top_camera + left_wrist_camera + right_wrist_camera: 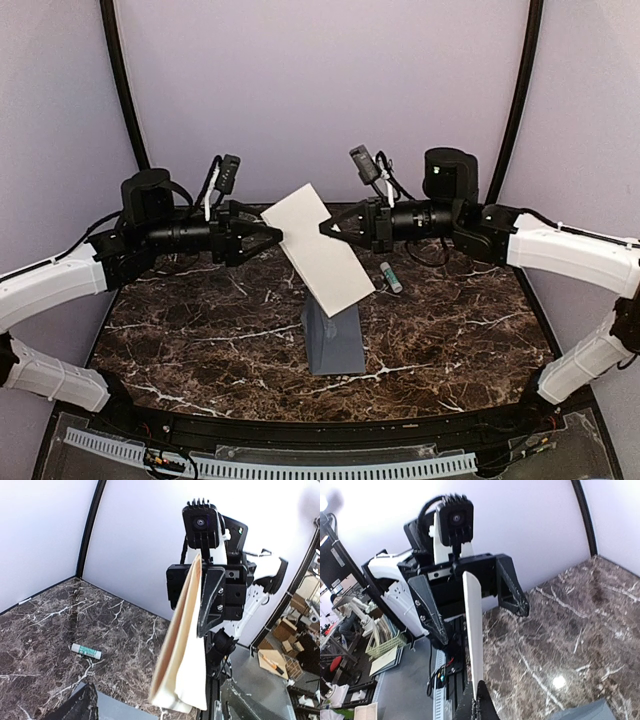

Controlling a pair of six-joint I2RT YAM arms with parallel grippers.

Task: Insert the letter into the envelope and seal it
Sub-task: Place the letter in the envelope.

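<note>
The cream letter (315, 248) hangs tilted in the air between my two grippers, above the table. My right gripper (328, 228) is shut on its edge; in the right wrist view my fingertips (481, 706) pinch the sheet (474, 630), seen edge-on. My left gripper (275, 237) is open, its jaws spread wide to either side of the sheet's other edge. In the left wrist view the letter (182, 645) looks bent double, and both of my left fingers (75, 705) show at the bottom. The grey envelope (333, 345) lies on the table below the letter.
A green-labelled glue stick (390, 277) lies on the dark marble table (200, 330) behind the envelope, right of centre; it also shows in the left wrist view (86, 651). The envelope's grey edge shows in both wrist views (117, 707) (585, 712).
</note>
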